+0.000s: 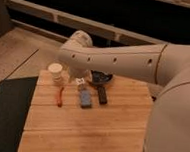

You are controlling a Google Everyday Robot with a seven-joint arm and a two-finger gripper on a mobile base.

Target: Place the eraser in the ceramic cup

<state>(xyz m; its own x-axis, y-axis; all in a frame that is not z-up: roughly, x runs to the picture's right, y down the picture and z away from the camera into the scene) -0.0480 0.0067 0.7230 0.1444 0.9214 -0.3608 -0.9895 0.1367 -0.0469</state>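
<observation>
Gripper hangs high under the pale arm, above the far end of the blue block, between the ceramic cup and the dark bowl. Its jaws stand wide and hold nothing (the small dark marks on the white thing below them are too blurred to read). The eraser lies flat on the wooden board, just beside the blue block's right edge and well apart from the cup. A red pen lies below the cup.
</observation>
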